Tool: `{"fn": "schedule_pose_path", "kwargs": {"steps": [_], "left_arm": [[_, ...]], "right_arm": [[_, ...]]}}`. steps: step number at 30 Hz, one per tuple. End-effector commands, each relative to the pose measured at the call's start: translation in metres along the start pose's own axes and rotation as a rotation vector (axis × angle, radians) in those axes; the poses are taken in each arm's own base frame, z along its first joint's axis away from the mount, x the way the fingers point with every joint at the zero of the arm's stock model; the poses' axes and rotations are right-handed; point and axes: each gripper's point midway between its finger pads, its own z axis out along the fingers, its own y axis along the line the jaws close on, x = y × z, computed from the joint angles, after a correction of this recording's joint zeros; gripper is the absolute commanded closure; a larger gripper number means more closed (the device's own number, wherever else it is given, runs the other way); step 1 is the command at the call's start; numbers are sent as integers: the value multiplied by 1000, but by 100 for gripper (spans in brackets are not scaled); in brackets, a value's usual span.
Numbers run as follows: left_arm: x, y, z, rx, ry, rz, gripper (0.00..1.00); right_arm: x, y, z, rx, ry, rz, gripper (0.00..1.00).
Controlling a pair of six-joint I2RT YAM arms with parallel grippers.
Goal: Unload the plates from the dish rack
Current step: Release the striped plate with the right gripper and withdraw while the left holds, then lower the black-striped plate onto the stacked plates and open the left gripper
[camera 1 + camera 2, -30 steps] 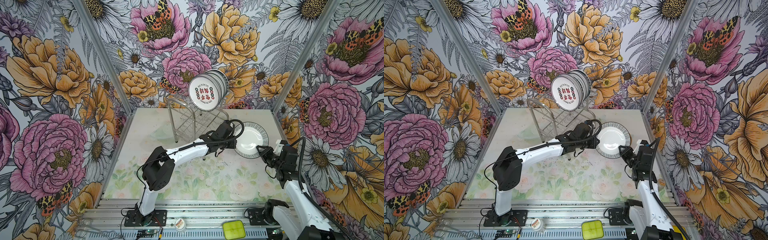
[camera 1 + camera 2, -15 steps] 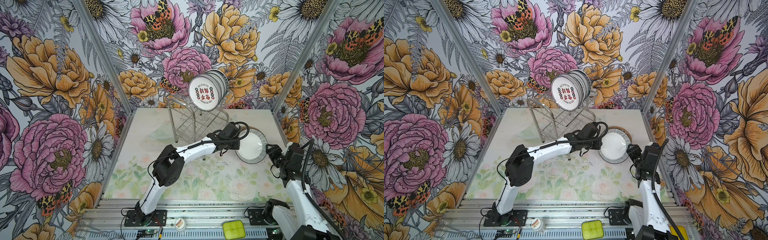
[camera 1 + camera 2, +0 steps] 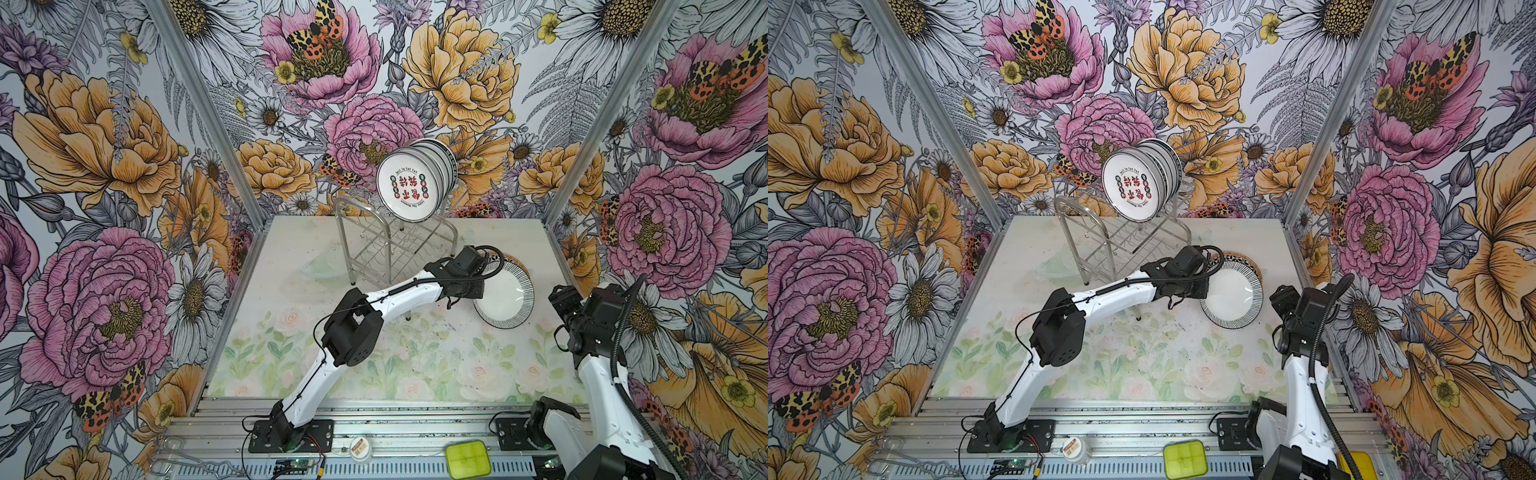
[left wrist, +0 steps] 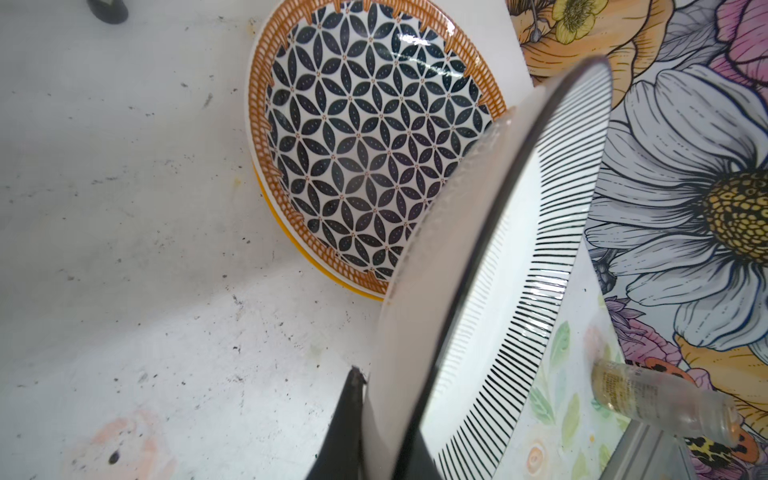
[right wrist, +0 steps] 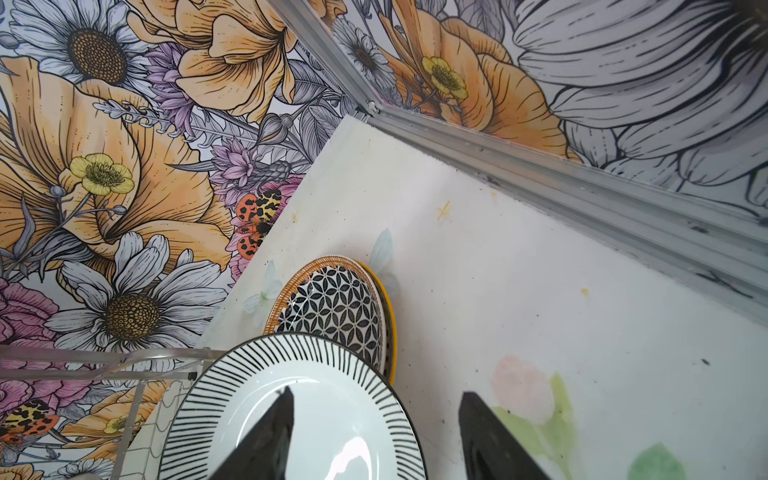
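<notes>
Plates (image 4: 374, 145) stacked on the table (image 3: 415, 353) number two, striped plate (image 3: 508, 298) one.

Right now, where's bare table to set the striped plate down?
Free: the table's front floral stretch, and its left side in front of the glass dish. Crowded: right of the dish rack, around the striped plate and lattice plate.

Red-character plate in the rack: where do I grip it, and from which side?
Pinch the upper rim of the red-character plate, coming down from above. It stands on edge in the dish rack with its face bare and the other plates packed close behind, so probably only the rim offers room.
</notes>
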Motion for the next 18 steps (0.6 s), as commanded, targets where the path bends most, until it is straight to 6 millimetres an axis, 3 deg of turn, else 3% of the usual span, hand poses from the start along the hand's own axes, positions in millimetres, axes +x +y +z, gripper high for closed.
{"fn": "schedule_pose_path", "kwargs": {"steps": [1, 9, 18], "left_arm": [[-48, -34, -23, 132, -126, -25, 100], [-80, -45, -39, 178, -194, -69, 100], [-102, -33, -23, 155, -248, -94, 100]], "right_arm": [[-4, 2, 0, -8, 5, -33, 35], [3, 2, 7, -20, 54, -44, 35], [1, 9, 5, -54, 62, -49, 35]]}}
